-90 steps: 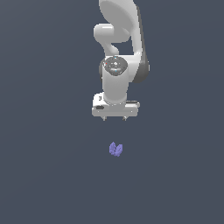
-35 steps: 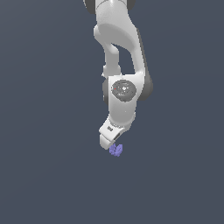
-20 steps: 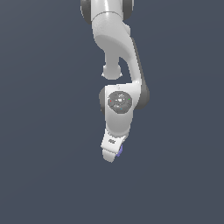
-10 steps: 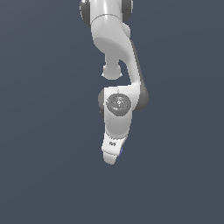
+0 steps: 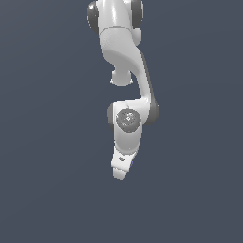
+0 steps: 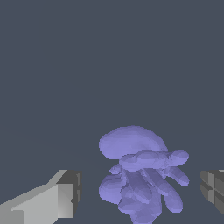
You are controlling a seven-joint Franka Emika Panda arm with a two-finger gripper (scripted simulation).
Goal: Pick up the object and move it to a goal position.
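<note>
In the wrist view the object (image 6: 135, 175), a periwinkle lumpy clump of rounded lobes, lies on the dark floor between my two fingers. One grey fingertip (image 6: 70, 192) stands on one side of it and the other fingertip (image 6: 212, 186) on the opposite side, each with a small gap to the clump. My gripper (image 6: 141, 190) is open around it. In the exterior view the white gripper (image 5: 120, 174) points down at the floor, and the hand hides the object there.
The white arm (image 5: 128, 118) rises from the gripper toward the top of the exterior view. Around it there is only plain dark grey floor (image 5: 47, 190).
The arm has come down from above and turned its hand over the object. The clump showed below the gripper earlier and is now covered in the exterior view.
</note>
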